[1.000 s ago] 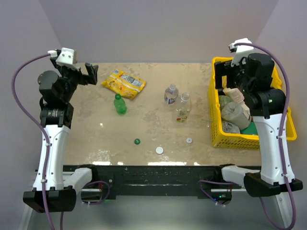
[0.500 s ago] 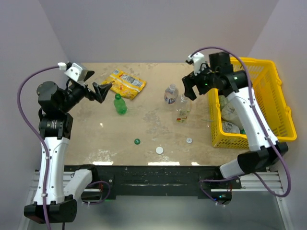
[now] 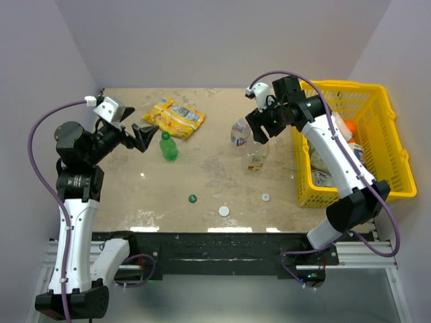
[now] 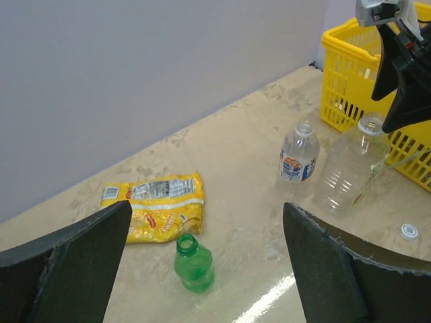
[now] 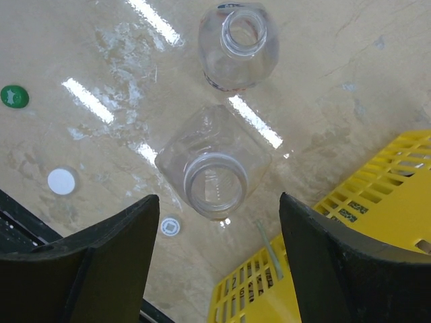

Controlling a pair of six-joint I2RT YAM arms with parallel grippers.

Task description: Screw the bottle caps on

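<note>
A green bottle [image 3: 168, 147] stands open on the table, also in the left wrist view [image 4: 194, 264]. Two clear bottles stand uncapped: a small labelled one [image 3: 240, 132] [image 4: 298, 158] [image 5: 234, 44] and a squarer one [image 3: 258, 152] [image 4: 353, 165] [image 5: 214, 168]. Loose near the front lie a dark green cap [image 3: 192, 198] [image 5: 13, 96], a white cap [image 3: 223, 210] [image 5: 62, 181] and a pale cap [image 3: 266, 197] [image 5: 170, 226]. My left gripper [image 3: 145, 133] [image 4: 207, 208] is open and empty, left of the green bottle. My right gripper [image 3: 259, 129] [image 5: 219, 198] is open and empty, above the squarer clear bottle.
A yellow snack packet [image 3: 174, 117] [image 4: 155, 206] lies behind the green bottle. A yellow basket [image 3: 377, 182] [image 5: 377, 202] with bulkier containers stands at the right edge, close to the clear bottles. Walls enclose the table at the back and sides.
My right arm has swung left from over the basket to above the clear bottles. My left gripper has moved right and down towards the green bottle. Bottles and caps have not moved.
</note>
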